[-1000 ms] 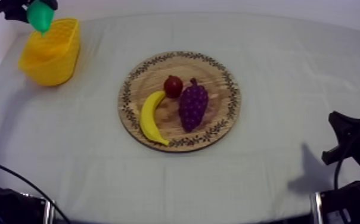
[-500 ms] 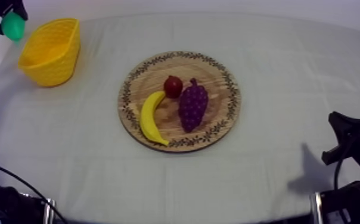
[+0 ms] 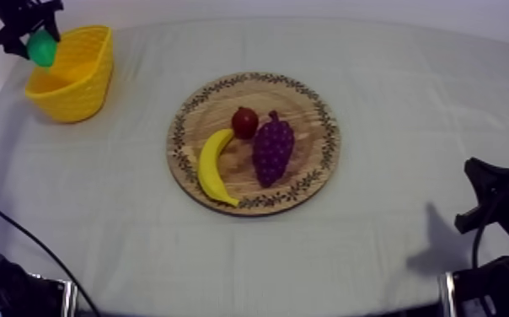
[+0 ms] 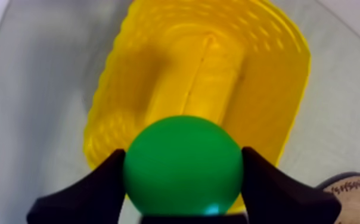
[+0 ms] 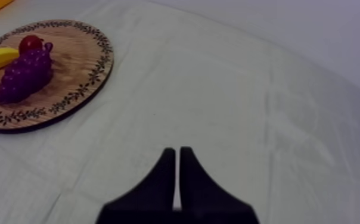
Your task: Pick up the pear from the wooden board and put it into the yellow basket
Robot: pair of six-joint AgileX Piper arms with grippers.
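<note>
Now the left pincer (image 3: 32, 35), pinching the pear (image 3: 42, 49), had swung back from outside the yellow basket (image 3: 85, 88) to its rim, so release appeared near. The right pincer (image 5: 177, 158) rested pressed together.

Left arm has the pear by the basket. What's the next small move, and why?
Probably ease the left gripper slightly toward the middle of the yellow basket before opening. The gripped pear hangs over the basket's rim rather than its hollow, so a release now might miss.

Green pear (image 4: 182, 165), yellow basket (image 4: 266, 89), purple grapes (image 3: 272, 148), brown board (image 3: 307, 126) (dark leafy rim pattern).
</note>
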